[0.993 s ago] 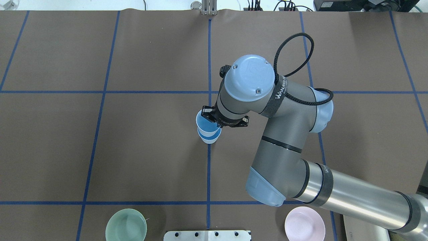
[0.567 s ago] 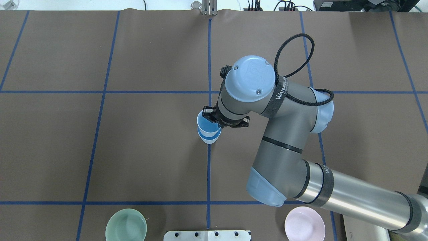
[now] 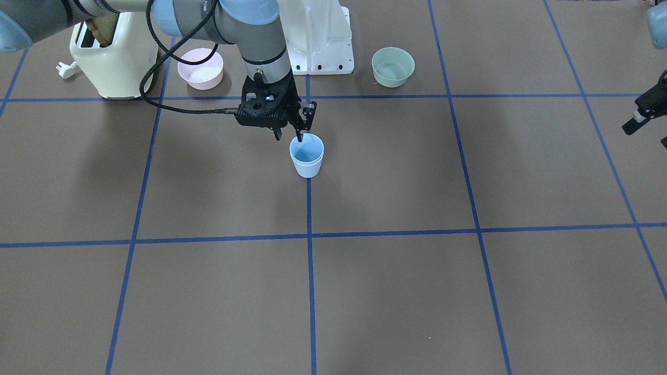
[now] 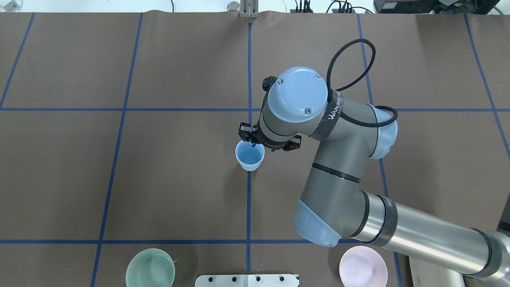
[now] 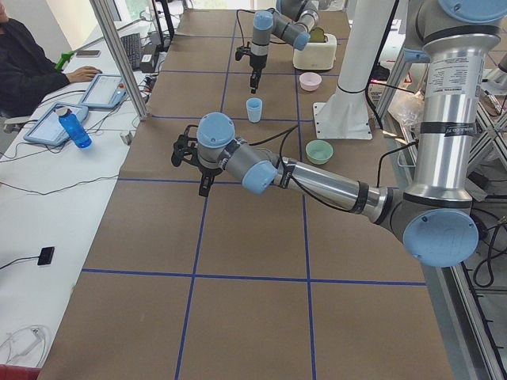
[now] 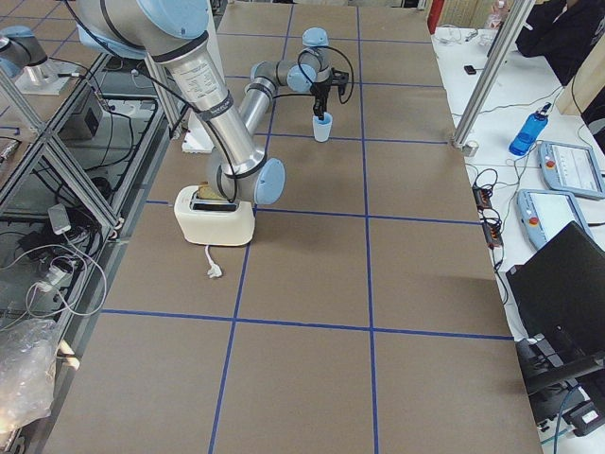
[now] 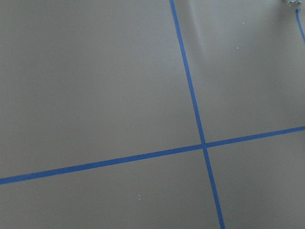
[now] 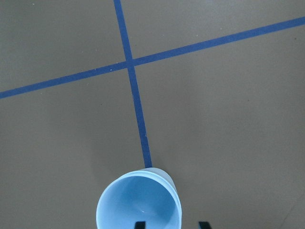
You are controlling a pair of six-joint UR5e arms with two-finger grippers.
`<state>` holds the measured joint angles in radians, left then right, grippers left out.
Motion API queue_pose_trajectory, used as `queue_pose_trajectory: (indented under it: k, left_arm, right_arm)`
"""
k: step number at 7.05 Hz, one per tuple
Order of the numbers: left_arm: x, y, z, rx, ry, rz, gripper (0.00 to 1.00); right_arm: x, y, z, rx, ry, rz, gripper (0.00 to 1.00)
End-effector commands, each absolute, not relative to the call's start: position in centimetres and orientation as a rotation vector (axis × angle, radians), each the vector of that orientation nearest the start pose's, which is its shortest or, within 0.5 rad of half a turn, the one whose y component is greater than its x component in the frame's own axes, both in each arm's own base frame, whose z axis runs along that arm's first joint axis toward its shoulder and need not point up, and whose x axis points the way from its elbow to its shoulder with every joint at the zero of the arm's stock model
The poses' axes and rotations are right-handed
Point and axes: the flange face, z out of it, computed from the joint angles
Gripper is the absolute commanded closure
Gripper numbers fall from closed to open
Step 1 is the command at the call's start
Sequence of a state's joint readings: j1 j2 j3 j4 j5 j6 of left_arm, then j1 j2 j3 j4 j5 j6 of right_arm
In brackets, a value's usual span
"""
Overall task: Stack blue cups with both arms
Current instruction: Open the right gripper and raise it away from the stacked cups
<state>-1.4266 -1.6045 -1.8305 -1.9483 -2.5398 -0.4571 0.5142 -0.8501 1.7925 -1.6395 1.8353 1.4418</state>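
Note:
The two blue cups (image 4: 250, 156) stand nested as one upright stack on the centre blue line, also in the front view (image 3: 306, 155) and the right wrist view (image 8: 139, 206), where a doubled rim shows. My right gripper (image 3: 289, 137) hovers at the stack's rim on the robot's side, open; one fingertip (image 8: 139, 224) is over the cup's mouth, the other outside the wall. My left gripper (image 3: 643, 119) hangs far off at the table's left side, open and empty; its wrist view shows only bare mat.
A pale green bowl (image 4: 150, 268) and a pale pink bowl (image 4: 363, 266) sit near the white base (image 3: 318, 36). A cream toaster (image 3: 112, 57) with a loose plug stands beside the pink bowl. Operators sit along the far table edge.
The upper cup, held tilted above the lower one, has dropped fully into it. My right gripper has let go and shifted slightly back from the stack.

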Motion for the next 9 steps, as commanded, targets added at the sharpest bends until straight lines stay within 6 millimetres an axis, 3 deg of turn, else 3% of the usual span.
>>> queue_pose_trajectory:
  k: [1,2,3,4,5,6,8,9]
  left_arm:
    - [2.1,-50.5,45.8,0.311,1.066,0.044,0.03]
    - [1.6,-50.5,45.8,0.317,1.065,0.037,0.03]
    - [0.8,-50.6,45.9,0.325,1.062,0.021,0.03]
    - [0.3,-50.0,46.6,0.329,1.058,0.023,0.03]
    - [-0.9,-50.0,47.6,0.345,1.042,0.037,0.03]
    - [-1.5,-49.8,49.1,0.346,1.031,0.047,0.03]
    - [-2.4,-49.9,50.1,0.355,1.021,0.050,0.02]
    - [-3.0,-49.5,50.6,0.353,1.018,0.037,0.03]
  right_arm:
    - [-48.8,-43.6,14.9,0.069,-0.908,0.276,0.00]
    - [-43.9,-48.0,17.1,0.115,-0.880,0.236,0.00]
    - [-37.3,-53.3,19.8,0.173,-0.835,0.139,0.00]
    - [-29.6,-56.9,24.3,0.164,-0.833,0.102,0.00]
    - [-21.8,-58.8,29.3,0.171,-0.821,0.050,0.00]
    - [-15.7,-59.5,33.9,0.184,-0.799,-0.002,0.00]
    - [-7.7,-57.3,43.2,0.162,-0.761,-0.064,0.00]
    - [-4.6,-56.1,46.3,0.153,-0.752,-0.075,0.00]
